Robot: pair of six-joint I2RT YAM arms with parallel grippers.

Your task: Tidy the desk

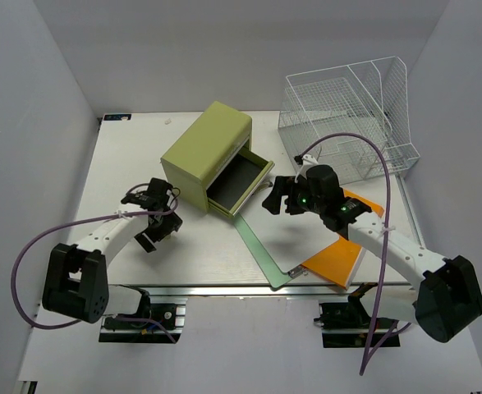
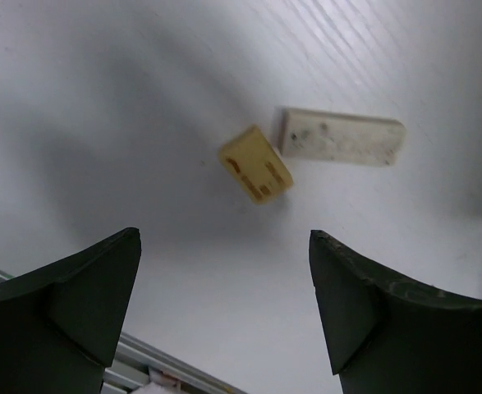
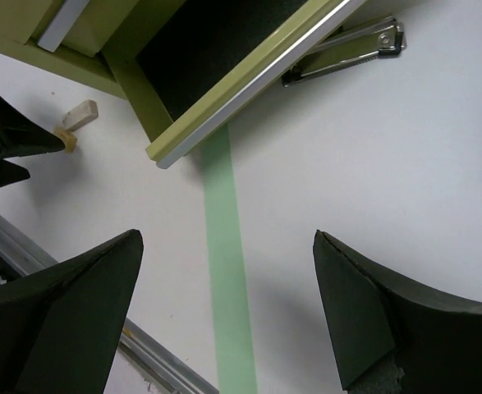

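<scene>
**Two grippers, both with jaws spread wide and empty.** Left gripper (image 2: 224,246) hangs over one yellow eraser (image 2: 255,164) and one white eraser (image 2: 343,137), which lie just beside each other. Right gripper (image 3: 228,246) hangs over one green sheet (image 3: 224,189), near one olive drawer box (image 1: 199,148) with its drawer open. The desk (image 1: 134,164) lies beneath both grippers.

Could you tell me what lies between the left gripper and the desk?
A yellow eraser and a white eraser on the desk, in left wrist view.
</scene>
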